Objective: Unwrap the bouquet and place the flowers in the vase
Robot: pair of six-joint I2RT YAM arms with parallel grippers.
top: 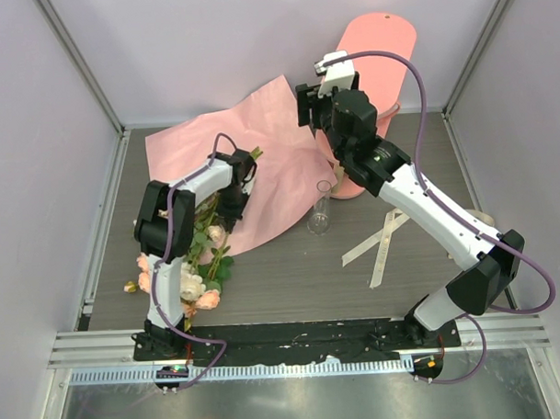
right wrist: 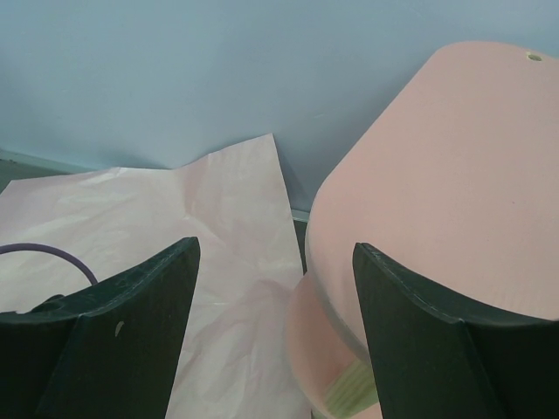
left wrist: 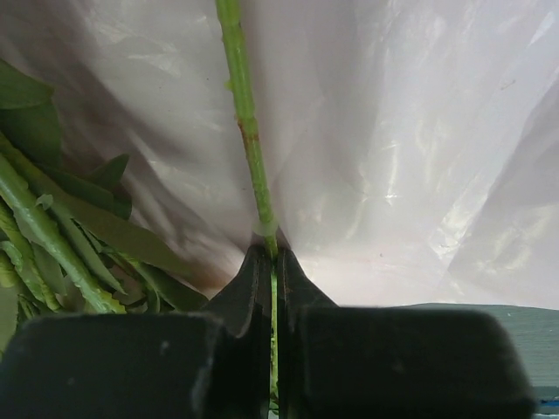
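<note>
Pink wrapping paper (top: pixel 269 145) is lying spread open on the grey table (top: pixel 292 287) to the left of the vase (top: pixel 320 208), its near edge reaching just beside the glass; the vase, small and clear, is standing upright, apart from both arms; the flowers (top: pixel 195 272), pink, peach and cream roses on leafy stems, are lying in a loose bundle well to the left of the vase, their blooms pointing toward the near table edge; the left gripper (left wrist: pixel 272 247) is working at the leafy middle of that bundle, left of the vase, its jaws clamped tight on a single green stem (left wrist: pixel 249 131), with pale paper behind it and more stems and leaves alongside; the right gripper (right wrist: pixel 275 244) is hanging beyond the vase, above the paper's far part and beside the pink shelf (top: pixel 376 50), its jaws spread wide and gripping nothing; cream ribbon (top: pixel 382 238) strips are lying on the table just right of the vase.
</note>
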